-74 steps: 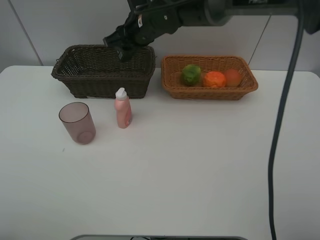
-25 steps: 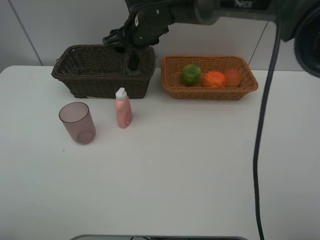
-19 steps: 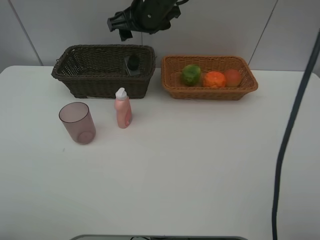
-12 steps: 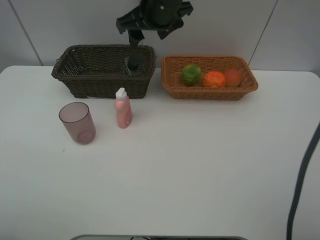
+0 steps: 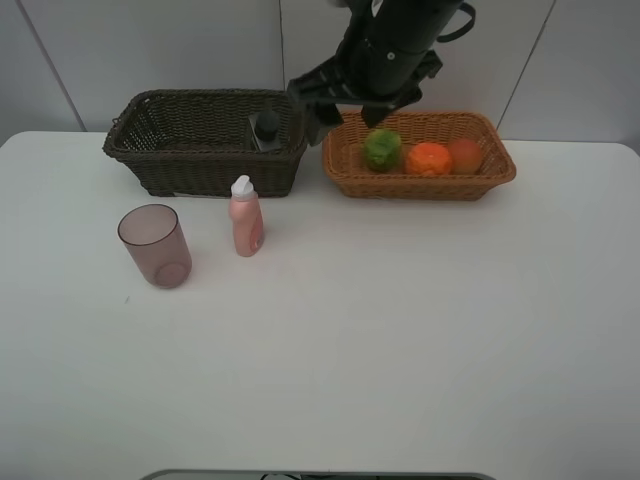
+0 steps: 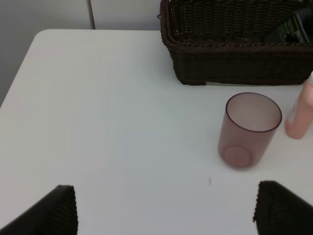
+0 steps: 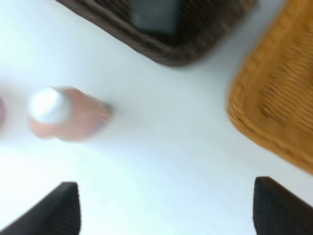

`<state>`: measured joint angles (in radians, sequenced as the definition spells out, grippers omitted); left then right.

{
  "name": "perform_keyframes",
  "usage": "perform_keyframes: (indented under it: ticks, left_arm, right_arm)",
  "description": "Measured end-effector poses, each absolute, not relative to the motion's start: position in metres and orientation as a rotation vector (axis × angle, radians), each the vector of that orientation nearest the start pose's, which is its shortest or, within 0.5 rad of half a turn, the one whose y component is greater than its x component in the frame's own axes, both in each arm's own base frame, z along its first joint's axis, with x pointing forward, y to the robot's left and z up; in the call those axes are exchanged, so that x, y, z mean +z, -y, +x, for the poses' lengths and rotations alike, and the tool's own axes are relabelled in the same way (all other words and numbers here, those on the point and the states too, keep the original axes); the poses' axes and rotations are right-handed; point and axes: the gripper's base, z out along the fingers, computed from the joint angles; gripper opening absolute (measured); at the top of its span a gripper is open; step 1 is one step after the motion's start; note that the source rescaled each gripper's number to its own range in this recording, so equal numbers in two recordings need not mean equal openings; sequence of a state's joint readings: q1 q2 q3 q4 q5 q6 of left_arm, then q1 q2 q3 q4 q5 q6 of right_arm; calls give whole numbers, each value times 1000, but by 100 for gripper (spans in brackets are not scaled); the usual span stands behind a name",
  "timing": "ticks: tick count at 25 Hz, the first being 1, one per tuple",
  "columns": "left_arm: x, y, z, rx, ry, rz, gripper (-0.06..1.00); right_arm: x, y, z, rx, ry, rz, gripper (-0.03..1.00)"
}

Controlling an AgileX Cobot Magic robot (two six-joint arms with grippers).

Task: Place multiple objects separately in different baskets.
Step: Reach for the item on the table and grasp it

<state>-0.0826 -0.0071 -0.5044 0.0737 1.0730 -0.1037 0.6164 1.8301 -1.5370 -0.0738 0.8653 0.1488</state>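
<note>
Robot test bench, lab-like setting. Plain white table [image 5: 400,330], bare pale panelled wall [image 5: 150,45] behind. Staged props only: two wicker baskets [image 5: 200,150] [image 5: 420,182], fruit [image 5: 382,149], bottle [image 5: 245,217], cup [image 5: 155,246], black-and-grey item.

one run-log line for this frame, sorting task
right gripper: open, empty, above basket gap | black-and-grey item: in dark basket | three fruits: in tan basket | pink bottle, cup: on table

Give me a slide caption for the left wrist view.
Open left gripper over the table, facing mauve cup and dark basket.
</note>
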Motion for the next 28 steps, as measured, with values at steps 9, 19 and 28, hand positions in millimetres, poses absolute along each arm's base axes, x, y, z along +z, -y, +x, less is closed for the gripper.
perform_keyframes:
  ticks: [9,19,28]
  left_arm:
    - [278,-6,-7,-28,-2043,-26,92]
    - [278,-6,-7,-28,-2043,-26,92]
    - [278,-6,-7,-28,-2043,-26,92]
  right_arm:
    - [310,-66,295,26,-2599,-175,79]
    - [364,-1,160,-29,-2305,45,79]
    - [373,1,53,-28,-2109,-51,79]
